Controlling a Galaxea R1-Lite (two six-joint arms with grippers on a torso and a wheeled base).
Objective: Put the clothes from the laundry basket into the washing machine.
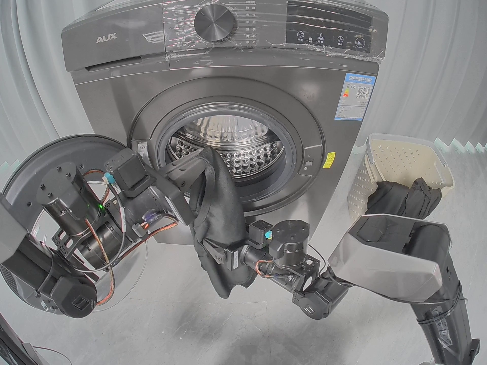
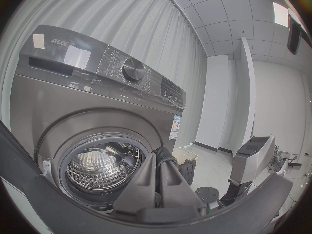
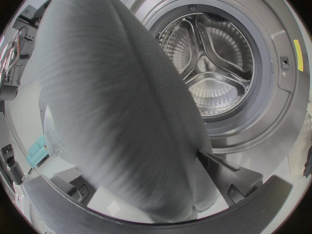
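A black garment (image 1: 219, 214) hangs in front of the washing machine's (image 1: 127, 92) open drum (image 1: 231, 140). My left gripper (image 1: 199, 167) is shut on its top edge, well above the drum's lower rim. In the left wrist view the fingers (image 2: 143, 182) pinch the dark cloth (image 2: 162, 155). My right gripper (image 1: 219, 254) sits lower, against the hanging cloth. Its fingers (image 3: 229, 174) stand wide apart, open, with the garment (image 3: 123, 114) draped between and over them. The cream laundry basket (image 1: 406, 160) to the machine's right holds more dark clothes (image 1: 406, 198).
The round machine door (image 1: 61, 153) is swung open to the left, behind my left arm. The drum (image 3: 214, 59) looks bare inside. Grey floor (image 1: 167, 325) lies open in front of the machine. Curtains hang behind it.
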